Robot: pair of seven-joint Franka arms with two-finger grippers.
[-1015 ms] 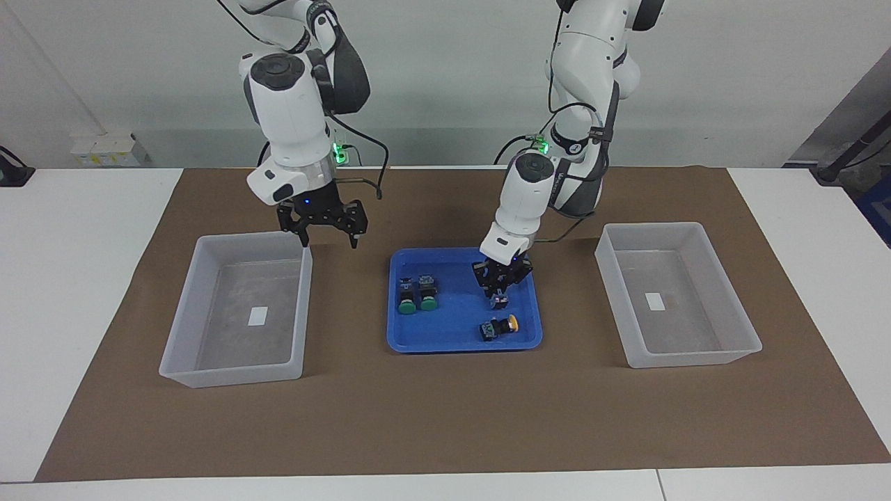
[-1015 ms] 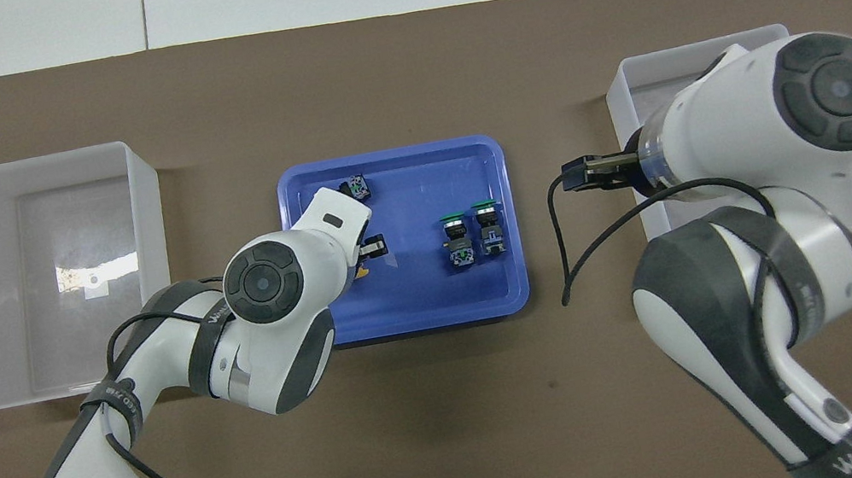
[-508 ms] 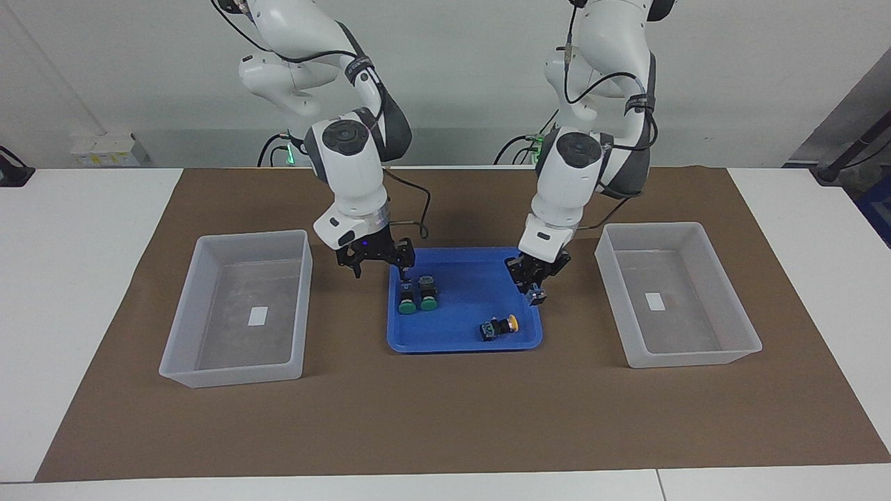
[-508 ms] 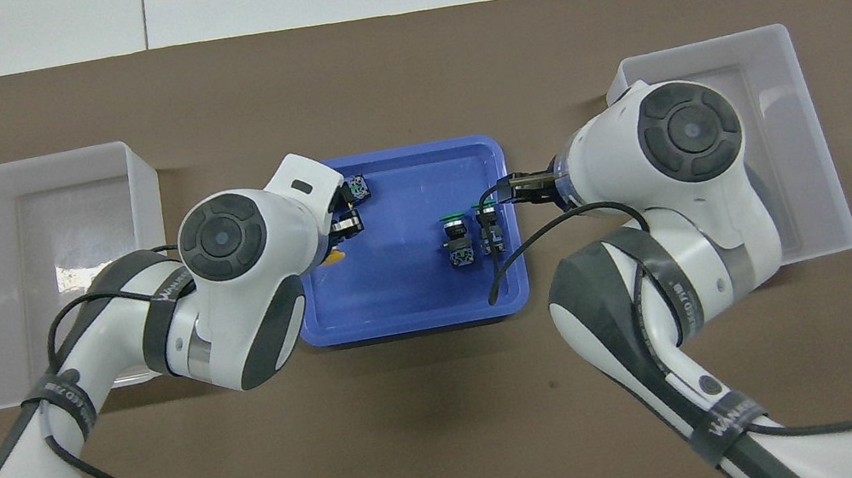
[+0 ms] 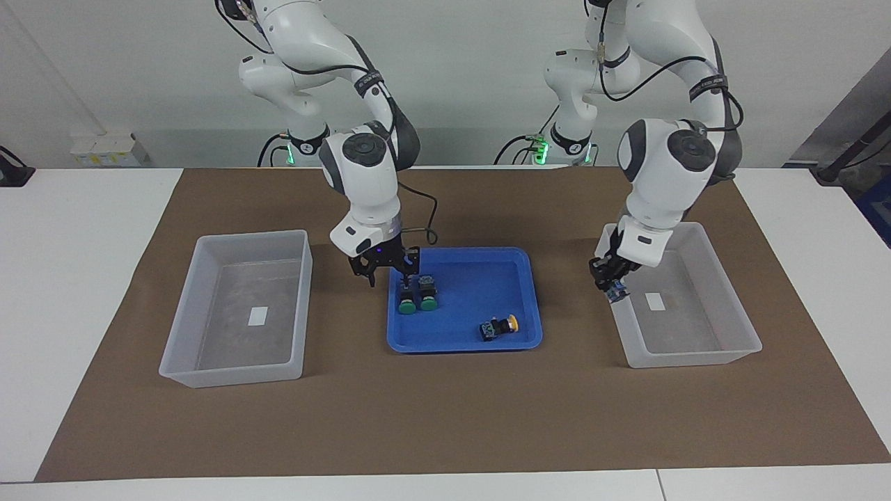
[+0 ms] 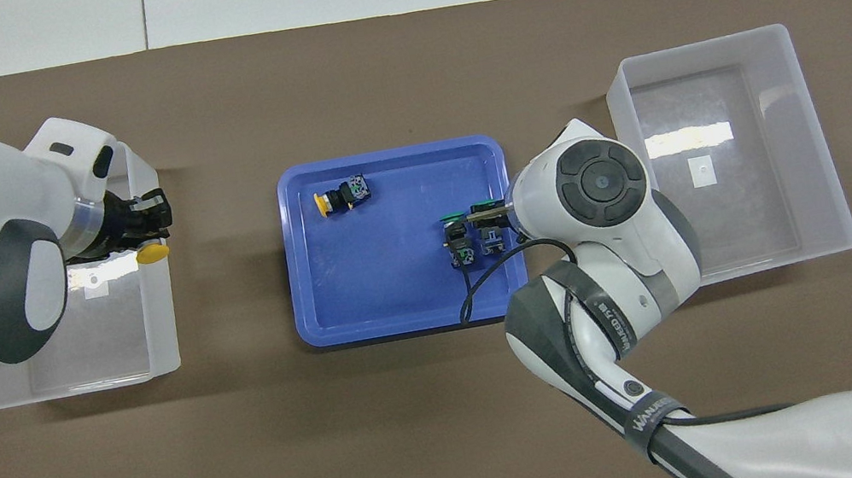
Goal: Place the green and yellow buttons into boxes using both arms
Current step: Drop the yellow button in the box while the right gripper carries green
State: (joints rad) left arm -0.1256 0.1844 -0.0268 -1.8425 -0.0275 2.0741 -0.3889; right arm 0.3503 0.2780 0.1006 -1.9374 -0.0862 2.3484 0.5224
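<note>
My left gripper point(image 5: 608, 281) is shut on a yellow button point(image 5: 617, 295) and holds it over the tray-side rim of the box point(image 5: 696, 359) at the left arm's end; the yellow cap point(image 6: 151, 253) shows in the overhead view over that box point(image 6: 70, 385). My right gripper point(image 5: 388, 276) is open, low over the blue tray point(image 5: 459, 346), just above the two green buttons point(image 5: 406, 300) point(image 5: 428, 299), which stand side by side point(image 6: 457, 238) point(image 6: 490, 239). A second yellow button point(image 5: 501, 325) lies on its side in the tray point(image 6: 339, 197).
The other box point(image 5: 230, 372) stands at the right arm's end point(image 6: 768, 264) and holds only a white label point(image 5: 257, 316). All stand on a brown mat point(image 5: 445, 417) on the white table.
My left gripper has carried a yellow button from the tray out over the box at its end. My right gripper has moved from its box's rim to low over the green buttons.
</note>
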